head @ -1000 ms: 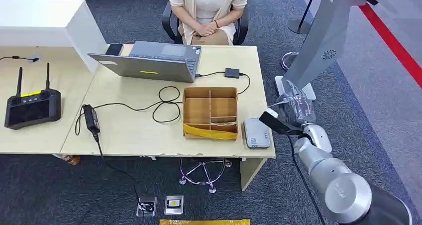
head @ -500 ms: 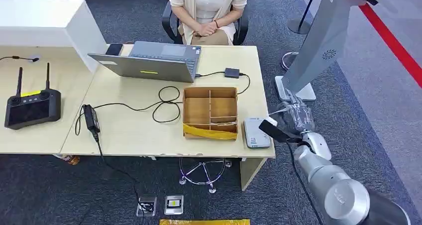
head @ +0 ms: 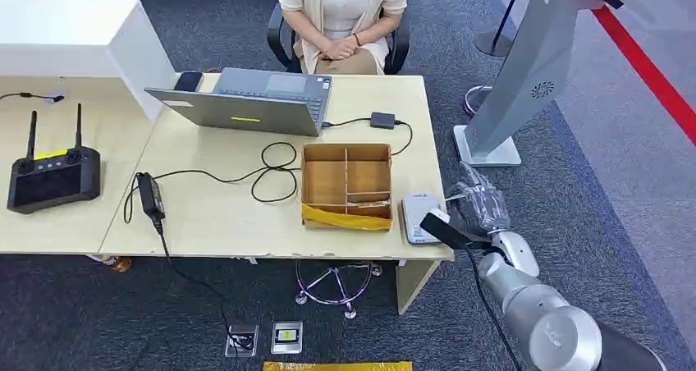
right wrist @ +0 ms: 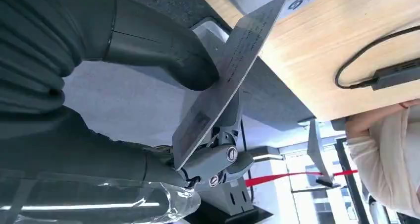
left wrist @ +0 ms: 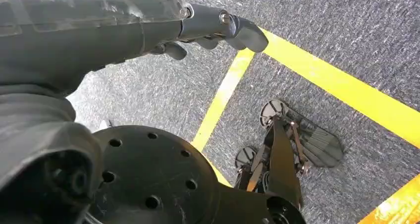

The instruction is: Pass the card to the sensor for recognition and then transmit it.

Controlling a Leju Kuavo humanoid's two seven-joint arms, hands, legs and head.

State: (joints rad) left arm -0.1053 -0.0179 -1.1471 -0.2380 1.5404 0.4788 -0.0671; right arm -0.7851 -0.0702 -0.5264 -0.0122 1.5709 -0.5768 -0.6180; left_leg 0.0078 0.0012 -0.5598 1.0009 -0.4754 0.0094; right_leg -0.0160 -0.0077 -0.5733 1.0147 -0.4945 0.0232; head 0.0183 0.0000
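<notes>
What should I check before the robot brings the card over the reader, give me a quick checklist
1. Card held: ok, pinched in the right hand between the thumb and fingers.
2. Card reader reachable: ok, at the desk's near right corner, beside the cardboard box.
3. Card over reader: not ok, only its tip reaches the reader's edge.
4. Reader top free: ok, nothing lies on it.
5. Left hand out of the way: ok, hanging over the floor.
6. Reader powered: cannot tell.
</notes>
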